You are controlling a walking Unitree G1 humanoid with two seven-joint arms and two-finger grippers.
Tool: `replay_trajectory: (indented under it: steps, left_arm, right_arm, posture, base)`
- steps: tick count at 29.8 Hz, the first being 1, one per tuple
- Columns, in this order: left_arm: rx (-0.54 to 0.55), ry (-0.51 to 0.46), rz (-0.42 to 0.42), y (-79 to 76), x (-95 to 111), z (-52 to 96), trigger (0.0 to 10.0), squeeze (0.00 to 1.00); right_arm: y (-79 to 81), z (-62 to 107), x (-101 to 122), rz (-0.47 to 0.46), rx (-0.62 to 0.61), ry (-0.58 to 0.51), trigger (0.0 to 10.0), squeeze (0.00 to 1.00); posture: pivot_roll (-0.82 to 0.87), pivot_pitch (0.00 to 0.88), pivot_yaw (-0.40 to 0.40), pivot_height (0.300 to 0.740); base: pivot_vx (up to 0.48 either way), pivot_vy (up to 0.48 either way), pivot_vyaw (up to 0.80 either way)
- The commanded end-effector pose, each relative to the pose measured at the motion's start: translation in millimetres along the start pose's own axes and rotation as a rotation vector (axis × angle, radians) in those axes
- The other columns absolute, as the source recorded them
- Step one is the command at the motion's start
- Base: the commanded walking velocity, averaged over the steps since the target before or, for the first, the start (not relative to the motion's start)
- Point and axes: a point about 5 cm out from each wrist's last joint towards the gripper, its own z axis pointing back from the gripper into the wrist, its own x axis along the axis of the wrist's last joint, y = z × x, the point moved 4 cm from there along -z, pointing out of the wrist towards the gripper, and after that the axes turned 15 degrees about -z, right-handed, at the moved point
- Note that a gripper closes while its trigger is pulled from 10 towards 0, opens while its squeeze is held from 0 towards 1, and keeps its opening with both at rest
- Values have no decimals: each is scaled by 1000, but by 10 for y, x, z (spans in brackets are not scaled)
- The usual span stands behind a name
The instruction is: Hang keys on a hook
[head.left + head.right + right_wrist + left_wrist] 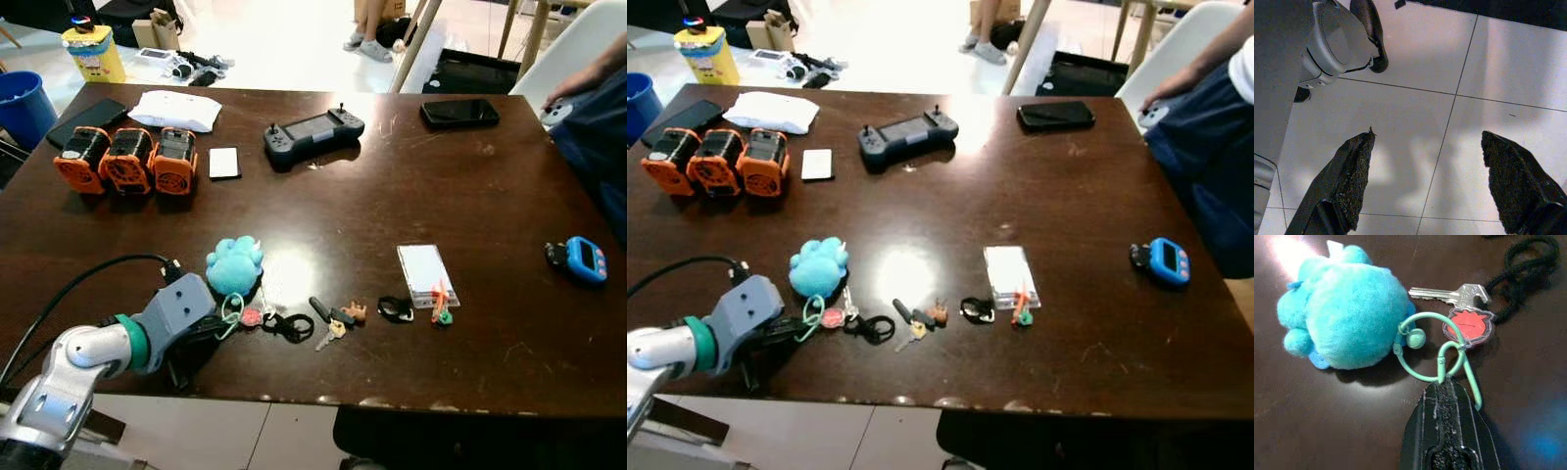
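— What sits along the far edge of the dark wooden table (323, 211)?

— Three orange-and-black battery packs (125, 160) in a row, a white pouch (175, 110) behind them, a small white card (224, 163) just beside them, a grey handheld controller (313, 134), and a black phone (459, 113).

— And on the right?

— A blue gadget (584, 259) near the edge, with a white rectangular pad (426, 275) toward the middle.

— Beyond the table?

— A yellow container (93, 51), a blue bin (24, 107), and a person's feet (367, 45) on the pale floor.
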Motion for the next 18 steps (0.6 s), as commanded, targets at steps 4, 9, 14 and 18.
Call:
replay_trajectory:
  steps: [4,9,14,18]
  left_arm:
    - [137,-178,20,263,350,22,0,0]
    - [261,-421,82,539,847,110,0,0]
    - [289,-587,183,627,1133,147,0,0]
    - [295,-642,234,640,1213,139,235,0]
  right_arm:
    - [-17,5,-79,-2,-11,25,10000,0]
    - [-12,4,-70,-17,-10,20,10000,0]
    - [-19,5,-67,-31,-12,17,10000,0]
    - [-27,6,-66,-46,-15,13,10000,0]
  posture:
    - [-49,108,65,740]
    - [-53,107,69,740]
    - [-58,105,74,740]
    - [-63,102,77,740]
  base:
    - [0,0,0]
    - [0,0,0]
    - [0,0,0]
    - [0,0,0]
